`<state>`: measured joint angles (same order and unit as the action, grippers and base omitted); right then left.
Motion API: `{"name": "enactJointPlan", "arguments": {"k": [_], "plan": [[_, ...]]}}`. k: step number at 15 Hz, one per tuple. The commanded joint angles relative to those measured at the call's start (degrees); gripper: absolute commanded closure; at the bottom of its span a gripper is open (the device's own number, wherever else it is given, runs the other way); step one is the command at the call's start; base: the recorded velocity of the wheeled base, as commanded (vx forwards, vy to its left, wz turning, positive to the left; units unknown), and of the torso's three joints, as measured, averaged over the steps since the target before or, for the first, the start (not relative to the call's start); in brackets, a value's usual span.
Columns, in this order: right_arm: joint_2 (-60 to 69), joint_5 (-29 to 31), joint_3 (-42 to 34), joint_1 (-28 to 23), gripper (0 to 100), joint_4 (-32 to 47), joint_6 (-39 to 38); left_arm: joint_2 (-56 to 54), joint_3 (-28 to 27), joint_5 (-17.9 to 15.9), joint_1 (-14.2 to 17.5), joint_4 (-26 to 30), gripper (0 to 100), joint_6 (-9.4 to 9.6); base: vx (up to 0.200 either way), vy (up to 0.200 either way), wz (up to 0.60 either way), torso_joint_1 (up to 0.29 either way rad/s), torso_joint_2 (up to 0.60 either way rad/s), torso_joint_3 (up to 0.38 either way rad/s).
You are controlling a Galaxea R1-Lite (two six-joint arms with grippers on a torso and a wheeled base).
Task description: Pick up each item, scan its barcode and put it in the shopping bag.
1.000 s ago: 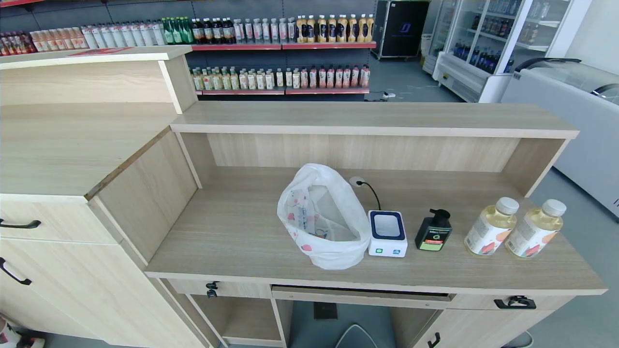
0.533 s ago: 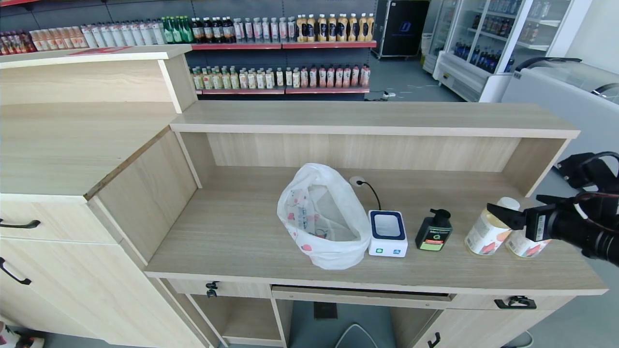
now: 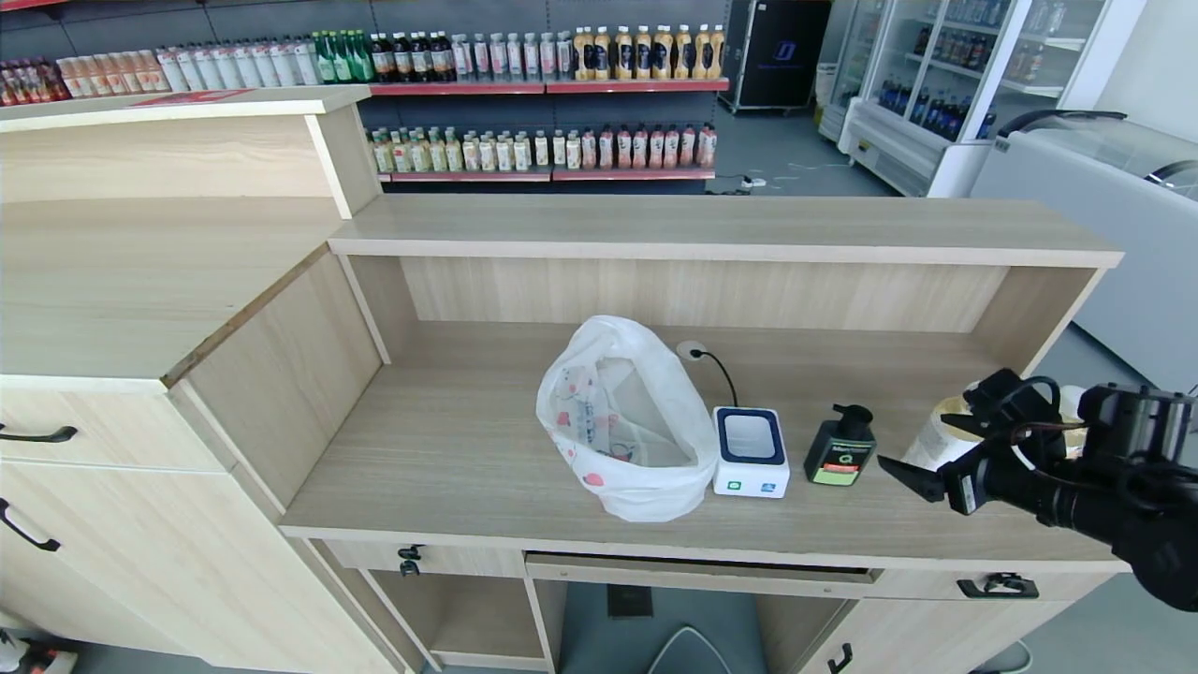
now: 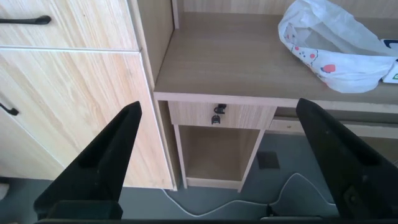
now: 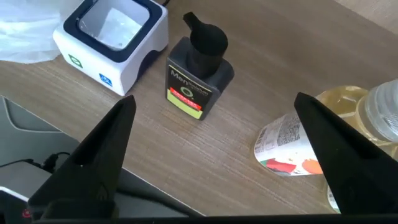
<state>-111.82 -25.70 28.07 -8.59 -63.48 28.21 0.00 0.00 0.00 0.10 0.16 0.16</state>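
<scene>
Well, my right hand [image 5: 214, 106] hangs open near the pump bottle [image 5: 198, 81]: rigid, slick, probably weighty; I'd grip its broad body, low down.

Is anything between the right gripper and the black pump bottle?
Nothing visible. The right gripper, jaws open, faces the pump bottle across bare counter; the nearest juice bottle stands off to the side, by one jaw.

The right arm [image 3: 1104, 501] stretches in low from the right, its wrist roughly level and the right gripper [image 3: 936, 432] spread wide, while the left gripper [image 4: 219, 107] is held low, its dark fingers [image 4: 99, 162] likewise parted.
</scene>
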Motion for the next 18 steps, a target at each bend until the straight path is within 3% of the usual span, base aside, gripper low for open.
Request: {"name": "enactJointPlan", "arguments": {"k": [1,11,18], "plan": [[-5.25,-0.49,1.28,-0.19,0,-2.00,0.71,0.09,0.00,0.00,-0.01,0.02,0,0.02,0.000,0.000,0.00,0.000,0.00,0.000],[-15.18,-8.05,9.37,0.07,0,-3.58,8.00,0.09,0.00,0.00,-0.01,0.02,0,0.02,0.000,0.000,0.00,0.000,0.00,0.000],[-20.71,-9.37,15.61,2.00,0,-3.23,8.53,0.09,0.00,0.00,-0.01,-0.07,0,0.02,0.000,0.000,0.00,0.000,0.00,0.000]]}}
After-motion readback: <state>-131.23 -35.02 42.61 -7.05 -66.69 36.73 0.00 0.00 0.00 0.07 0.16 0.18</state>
